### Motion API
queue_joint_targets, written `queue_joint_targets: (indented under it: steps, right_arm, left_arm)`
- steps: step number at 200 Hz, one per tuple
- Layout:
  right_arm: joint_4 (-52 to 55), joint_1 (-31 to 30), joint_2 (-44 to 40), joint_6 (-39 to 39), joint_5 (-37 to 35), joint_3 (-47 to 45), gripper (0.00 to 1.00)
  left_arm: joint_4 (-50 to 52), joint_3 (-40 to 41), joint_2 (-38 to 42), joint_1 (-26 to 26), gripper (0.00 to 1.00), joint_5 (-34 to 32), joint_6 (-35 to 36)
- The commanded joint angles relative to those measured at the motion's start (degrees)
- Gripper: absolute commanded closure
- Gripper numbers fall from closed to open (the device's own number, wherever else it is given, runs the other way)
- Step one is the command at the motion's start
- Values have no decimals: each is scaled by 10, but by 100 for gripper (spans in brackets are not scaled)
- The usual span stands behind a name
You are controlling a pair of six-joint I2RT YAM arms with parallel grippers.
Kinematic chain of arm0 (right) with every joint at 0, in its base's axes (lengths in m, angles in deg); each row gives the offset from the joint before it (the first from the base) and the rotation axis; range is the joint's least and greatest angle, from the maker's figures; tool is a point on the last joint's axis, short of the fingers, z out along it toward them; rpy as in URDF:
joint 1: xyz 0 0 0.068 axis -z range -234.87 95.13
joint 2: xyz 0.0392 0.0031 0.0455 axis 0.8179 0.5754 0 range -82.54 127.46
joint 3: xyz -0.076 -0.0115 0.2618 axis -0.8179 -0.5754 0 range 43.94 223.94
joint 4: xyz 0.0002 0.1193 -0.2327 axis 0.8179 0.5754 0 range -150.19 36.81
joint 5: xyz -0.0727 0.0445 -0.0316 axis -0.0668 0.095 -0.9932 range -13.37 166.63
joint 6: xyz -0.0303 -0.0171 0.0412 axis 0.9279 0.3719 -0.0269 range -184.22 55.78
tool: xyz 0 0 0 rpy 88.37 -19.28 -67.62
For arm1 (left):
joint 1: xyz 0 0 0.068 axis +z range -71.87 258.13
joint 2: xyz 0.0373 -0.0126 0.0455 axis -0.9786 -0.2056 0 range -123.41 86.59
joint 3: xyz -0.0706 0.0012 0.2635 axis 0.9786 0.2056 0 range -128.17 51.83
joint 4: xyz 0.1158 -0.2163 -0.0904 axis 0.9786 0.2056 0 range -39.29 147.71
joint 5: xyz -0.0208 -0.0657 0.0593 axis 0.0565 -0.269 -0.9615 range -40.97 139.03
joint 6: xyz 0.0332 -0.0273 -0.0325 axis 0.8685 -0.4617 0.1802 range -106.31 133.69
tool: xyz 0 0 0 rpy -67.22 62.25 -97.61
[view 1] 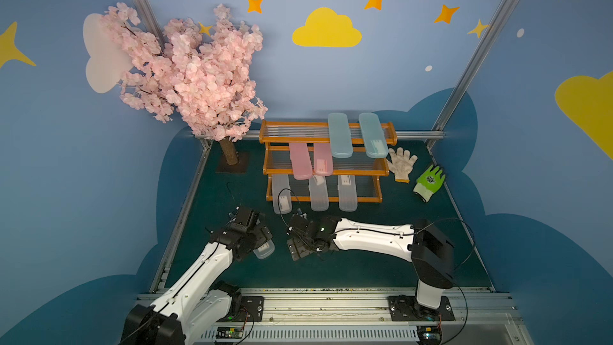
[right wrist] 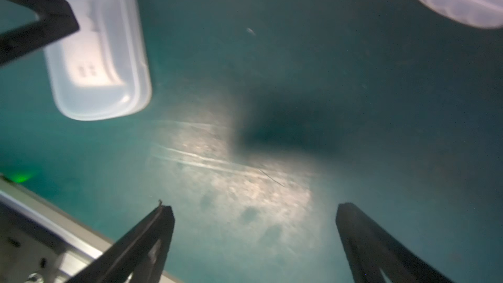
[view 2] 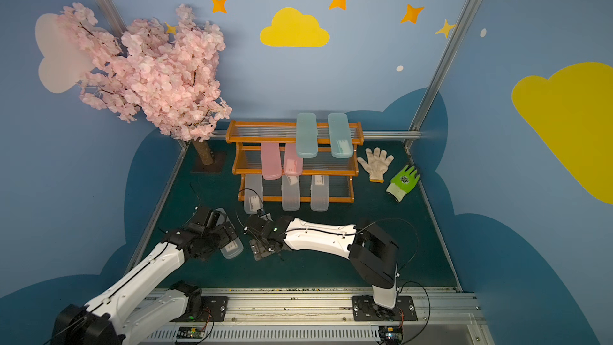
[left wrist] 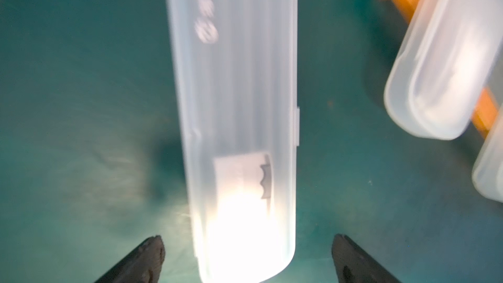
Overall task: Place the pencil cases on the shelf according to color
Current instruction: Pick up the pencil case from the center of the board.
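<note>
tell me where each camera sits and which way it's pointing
Both top views: high above the arm bases, looking down and forward at the shelf and green mat; both arms show.
Left wrist: on the left arm, looking down past the open left gripper at the loose clear case.
Right wrist: on the right arm, looking down past the open right gripper at bare mat.
Shared: all views show that case.

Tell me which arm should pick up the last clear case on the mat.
Left. The left hand, open, straddles the clear case on the mat; the right hand, also open, hangs over bare mat beside it.
</note>
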Motion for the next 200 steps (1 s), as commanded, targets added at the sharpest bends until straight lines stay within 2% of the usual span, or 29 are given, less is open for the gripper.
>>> queue_joint_targets:
  steps: [1, 21, 52, 71, 94, 136, 185, 200]
  right_arm:
    - [-15, -7, 49, 34, 28, 64, 1]
    - [6, -13, 103, 43, 28, 140, 2]
    - [35, -23, 190, 43, 38, 243, 1]
    - [48, -26, 233, 45, 52, 294, 1]
    - [56, -27, 270, 52, 74, 337, 1]
    - [57, -31, 312, 46, 93, 362, 1]
    - [69, -38, 344, 22, 56, 375, 1]
    - [72, -39, 343, 13, 32, 369, 9]
  left_arm:
    - [76, -48, 51, 14, 0, -96, 16]
    - [87, -85, 69, 65, 0, -89, 38]
    - [81, -106, 58, 157, 0, -39, 73]
    - [78, -104, 65, 189, 0, -10, 77]
    - [72, -87, 92, 195, 0, -5, 74]
    - [81, -82, 121, 206, 0, -11, 70]
    - [90, -98, 124, 208, 0, -20, 76]
    - [95, -98, 127, 208, 0, -18, 74]
